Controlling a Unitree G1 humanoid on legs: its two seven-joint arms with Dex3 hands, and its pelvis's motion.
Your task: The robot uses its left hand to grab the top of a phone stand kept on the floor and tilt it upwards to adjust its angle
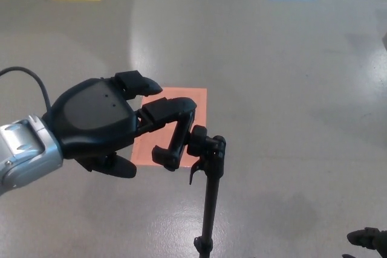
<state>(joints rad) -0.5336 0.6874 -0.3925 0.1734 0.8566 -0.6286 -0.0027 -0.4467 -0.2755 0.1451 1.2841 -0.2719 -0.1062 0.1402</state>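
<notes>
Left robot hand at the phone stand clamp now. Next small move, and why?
Probably close the fingers on the clamp. The left robot hand is open, with one fingertip over the top end of the phone stand's clamp and the thumb low and apart from it. Nothing is gripped, so tilting now would likely slip.

I have only the head view, looking steeply down at the grey floor from above. It sits close over my left hand, whose fingers reach in from picture left, the floor stretching away beyond them.
</notes>
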